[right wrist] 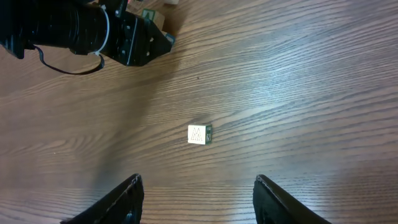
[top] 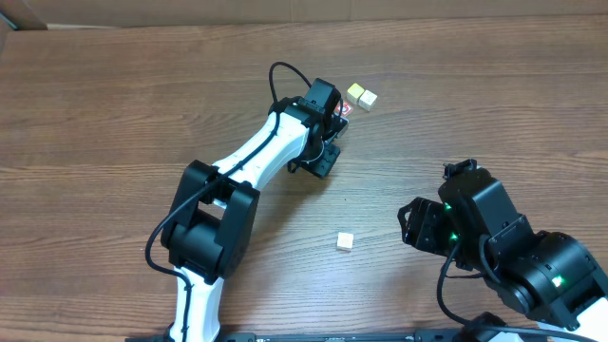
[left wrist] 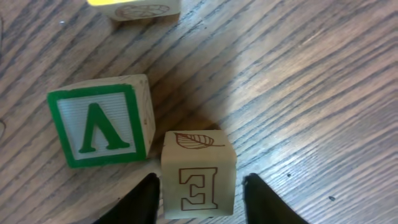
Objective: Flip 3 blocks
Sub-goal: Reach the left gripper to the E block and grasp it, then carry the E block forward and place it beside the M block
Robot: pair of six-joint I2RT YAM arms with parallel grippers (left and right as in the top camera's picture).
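A: Left arm (top: 252, 157), pose?
B: Base at the near edge of the table (top: 95, 114). The arm reaches away and to the right, stretched long, with the wrist bent down over a cluster of blocks.

A: Left gripper (left wrist: 200, 180)?
B: Low over the wood. The jaws are apart, one on each side of the E block (left wrist: 198, 177). The left finger (left wrist: 142, 202) looks to be against the block's side. A thin strip of table shows between the block and the other finger. No pinch seen.

A: E block, position?
B: Flat on the table, between the fingers. A leaf drawing is on the face next to the E.

A: Neighbours?
B: V block (left wrist: 99, 127), green and white, sits just left of the E block with their corners nearly touching. It is outside the jaws. A yellow block (left wrist: 134, 5) sits farther out, cropped by the frame edge.

A: Overhead, same cluster?
B: The gripper covers most of it. Two small blocks show just right of it, touching each other.

A: Third one?
B: Lone block (top: 345, 242), pale, stands by itself mid-table, well apart from the cluster. It lies between the two arms.

A: Right arm (top: 532, 261)?
B: Folded at the near right corner, wrist pointing left.

A: Right gripper (right wrist: 198, 183)?
B: Fingers spread wide with nothing between them. The lone block lies ahead of it on bare wood, apart from both fingers.
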